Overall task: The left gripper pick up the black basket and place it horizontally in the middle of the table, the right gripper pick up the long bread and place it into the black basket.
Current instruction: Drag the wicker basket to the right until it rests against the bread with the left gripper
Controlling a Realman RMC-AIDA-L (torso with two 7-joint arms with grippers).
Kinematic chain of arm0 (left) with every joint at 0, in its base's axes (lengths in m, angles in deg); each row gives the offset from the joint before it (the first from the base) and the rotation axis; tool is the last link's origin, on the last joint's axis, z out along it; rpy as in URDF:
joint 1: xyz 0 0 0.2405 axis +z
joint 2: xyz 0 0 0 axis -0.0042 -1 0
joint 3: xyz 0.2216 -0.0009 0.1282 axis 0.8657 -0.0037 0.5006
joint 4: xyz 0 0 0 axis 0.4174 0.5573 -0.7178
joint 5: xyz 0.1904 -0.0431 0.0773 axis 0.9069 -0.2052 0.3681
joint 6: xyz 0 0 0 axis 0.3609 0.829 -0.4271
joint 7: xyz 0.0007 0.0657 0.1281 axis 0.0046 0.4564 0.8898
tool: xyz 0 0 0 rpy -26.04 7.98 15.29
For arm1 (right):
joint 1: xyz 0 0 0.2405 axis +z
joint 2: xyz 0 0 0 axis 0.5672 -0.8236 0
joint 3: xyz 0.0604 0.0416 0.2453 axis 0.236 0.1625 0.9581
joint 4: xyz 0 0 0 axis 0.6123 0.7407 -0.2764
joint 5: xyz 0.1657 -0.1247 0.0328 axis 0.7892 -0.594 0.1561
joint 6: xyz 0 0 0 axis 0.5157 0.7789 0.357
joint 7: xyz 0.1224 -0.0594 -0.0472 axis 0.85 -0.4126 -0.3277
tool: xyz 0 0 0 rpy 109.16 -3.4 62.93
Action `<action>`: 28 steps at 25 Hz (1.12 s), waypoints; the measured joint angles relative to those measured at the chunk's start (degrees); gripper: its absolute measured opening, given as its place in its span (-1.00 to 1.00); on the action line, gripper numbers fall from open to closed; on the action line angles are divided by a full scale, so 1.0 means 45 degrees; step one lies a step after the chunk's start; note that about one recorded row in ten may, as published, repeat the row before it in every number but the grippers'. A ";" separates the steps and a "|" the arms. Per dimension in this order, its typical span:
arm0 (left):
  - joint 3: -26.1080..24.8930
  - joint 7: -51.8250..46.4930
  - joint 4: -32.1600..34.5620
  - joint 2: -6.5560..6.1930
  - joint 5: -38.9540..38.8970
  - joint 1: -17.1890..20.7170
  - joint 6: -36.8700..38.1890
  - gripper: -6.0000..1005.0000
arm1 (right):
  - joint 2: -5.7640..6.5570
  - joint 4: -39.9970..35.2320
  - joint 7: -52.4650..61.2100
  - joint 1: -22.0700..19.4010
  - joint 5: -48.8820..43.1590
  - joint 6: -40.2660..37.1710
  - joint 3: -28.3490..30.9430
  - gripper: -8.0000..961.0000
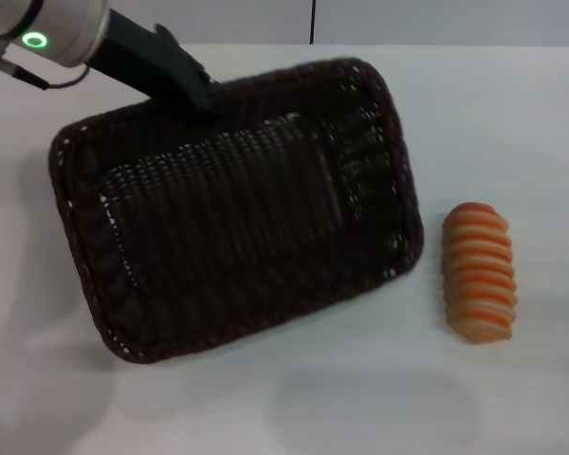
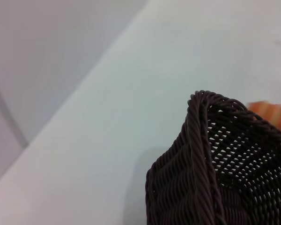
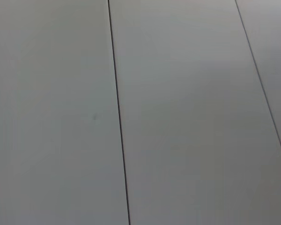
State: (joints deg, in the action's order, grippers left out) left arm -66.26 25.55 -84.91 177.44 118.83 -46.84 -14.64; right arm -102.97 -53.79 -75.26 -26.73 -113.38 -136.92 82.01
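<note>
Big white table (image 1: pixel 512 398), black basket (image 1: pixel 237 209) tilted above it, pinched at its far rim by the left pincer (image 1: pixel 207 100). Best to level it and square it before lowering. Long bread (image 1: pixel 479 272) waits beside. Wrist view alone shows the braided rim up close; right pincer unseen.

I see the basket (image 1: pixel 237 213) toward the left and middle of the table (image 1: pixel 512 104), lying askew. My left gripper (image 1: pixel 209 100) meets its far rim, reaching in from the far left. The bread (image 1: pixel 479 272) lies on the table just right of the basket, apart from it.
</note>
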 joint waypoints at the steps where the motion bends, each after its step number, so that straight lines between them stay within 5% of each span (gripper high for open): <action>1: -0.0005 0.0133 0.0067 -0.0002 -0.0088 -0.0124 -0.0222 -0.59 | -0.0002 0.0006 0.0000 -0.0004 -0.0001 -0.0027 -0.0029 0.71; 17: 0.0177 0.1720 0.2575 -0.0041 -0.0531 -0.1854 -0.1527 -0.59 | -0.0010 0.0011 -0.0002 -0.0059 0.0000 -0.0060 -0.0252 0.71; 28: 0.0941 0.1499 0.3816 0.0091 -0.0329 -0.2181 0.0707 -0.60 | -0.0015 -0.0004 -0.0002 -0.0079 0.0017 0.0068 -0.0269 0.71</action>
State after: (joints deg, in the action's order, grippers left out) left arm -62.03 32.29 -67.74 177.85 117.35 -56.65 -11.46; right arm -103.04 -53.81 -75.27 -27.08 -113.30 -136.62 80.80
